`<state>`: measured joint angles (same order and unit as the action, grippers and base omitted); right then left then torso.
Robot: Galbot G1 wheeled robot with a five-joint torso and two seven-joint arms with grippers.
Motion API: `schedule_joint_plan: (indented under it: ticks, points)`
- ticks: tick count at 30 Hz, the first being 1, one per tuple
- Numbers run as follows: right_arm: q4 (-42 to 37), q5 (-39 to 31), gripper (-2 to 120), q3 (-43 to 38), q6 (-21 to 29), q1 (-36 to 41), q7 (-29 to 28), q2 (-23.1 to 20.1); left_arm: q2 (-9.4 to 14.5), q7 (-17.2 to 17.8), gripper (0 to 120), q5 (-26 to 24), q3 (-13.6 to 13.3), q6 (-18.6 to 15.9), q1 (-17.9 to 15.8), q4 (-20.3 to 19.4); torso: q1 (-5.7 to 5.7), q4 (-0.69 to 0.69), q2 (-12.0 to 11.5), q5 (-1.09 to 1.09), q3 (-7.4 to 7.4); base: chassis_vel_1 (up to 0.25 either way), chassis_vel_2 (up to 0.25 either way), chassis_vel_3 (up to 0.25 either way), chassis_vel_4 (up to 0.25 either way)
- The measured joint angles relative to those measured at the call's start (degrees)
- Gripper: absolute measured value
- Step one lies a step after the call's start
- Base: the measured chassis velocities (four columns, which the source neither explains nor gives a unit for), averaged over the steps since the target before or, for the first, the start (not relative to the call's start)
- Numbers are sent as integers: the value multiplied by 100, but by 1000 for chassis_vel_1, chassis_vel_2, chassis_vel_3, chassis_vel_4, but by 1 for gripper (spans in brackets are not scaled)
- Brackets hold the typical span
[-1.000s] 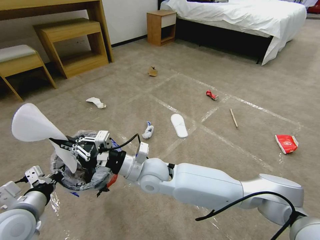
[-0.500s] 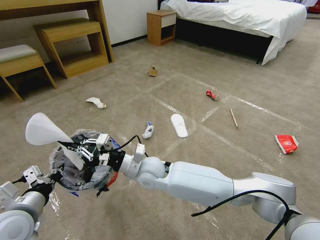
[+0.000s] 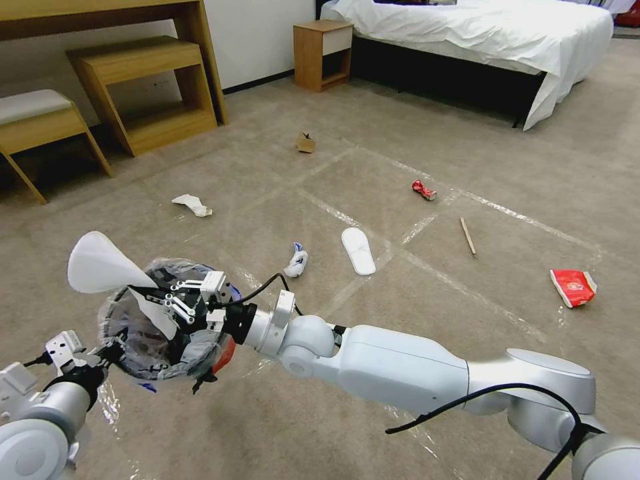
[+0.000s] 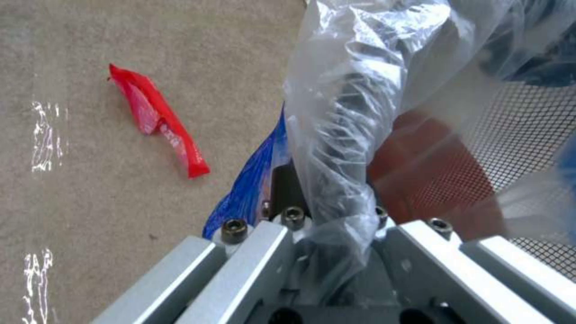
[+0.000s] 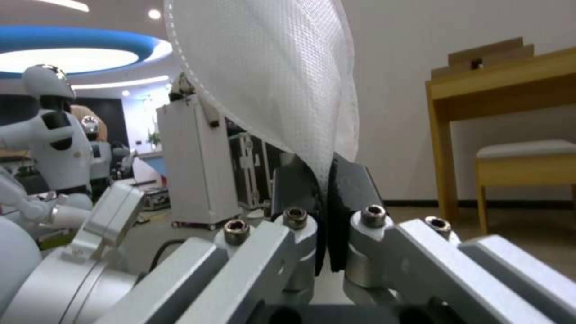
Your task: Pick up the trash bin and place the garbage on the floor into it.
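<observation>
The dark mesh trash bin (image 3: 225, 356) with its clear liner hangs low at the left, above the floor (image 3: 267, 173). My left gripper (image 3: 110, 351) is shut on its rim; the left wrist view shows that gripper (image 4: 327, 189) pinching liner against the mesh wall (image 4: 432, 171). My right gripper (image 3: 137, 291) is shut on a white slipper (image 3: 100, 265) right over the bin's mouth; in the right wrist view the gripper (image 5: 324, 180) clamps the slipper (image 5: 270, 81). Garbage lies on the carpet: another slipper (image 3: 358, 251), a tissue wad (image 3: 296, 261), a second tissue (image 3: 192, 205), cardboard (image 3: 305, 143), a can (image 3: 423, 190), a stick (image 3: 468, 236), a wrapper (image 3: 573, 287).
Another red wrapper (image 4: 159, 119) lies on the carpet below the bin. Wooden shelves (image 3: 143, 93) and a bench (image 3: 40, 120) line the far left wall. A nightstand (image 3: 323, 53) and a bed (image 3: 480, 40) stand at the back.
My right gripper has carried the white slipper rightward and down, closer over the bin's mouth. The left gripper and bin have held still.
</observation>
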<state>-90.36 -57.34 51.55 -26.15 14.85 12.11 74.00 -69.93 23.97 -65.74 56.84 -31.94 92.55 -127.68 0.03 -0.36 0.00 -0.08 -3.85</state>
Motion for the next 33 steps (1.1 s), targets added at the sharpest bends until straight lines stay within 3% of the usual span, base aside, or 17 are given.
schedule_joint_plan:
  ticks: [4,20,25,27,33]
  points:
    - [-3,52,2,24,20,36,-49,-2,-2,-2,1,2,1,4,0,1,0,0,0,0,0,0,0,0,0]
    - [67,274,64,154,51,196,-177,-11,-38,-10,1,15,15,38,18,-8,0,0,1,0,0,0,0,0,0]
    - [74,304,77,155,47,200,-197,-10,-51,-16,1,36,10,59,23,-6,0,0,1,0,0,0,0,0,0]
    - [74,316,89,149,44,200,-207,-27,-57,-18,1,43,1,68,20,-3,0,0,1,0,0,0,0,0,0]
    - [70,341,96,124,40,203,-215,-67,-69,-20,1,56,-9,75,19,6,0,0,1,0,0,0,0,0,0]
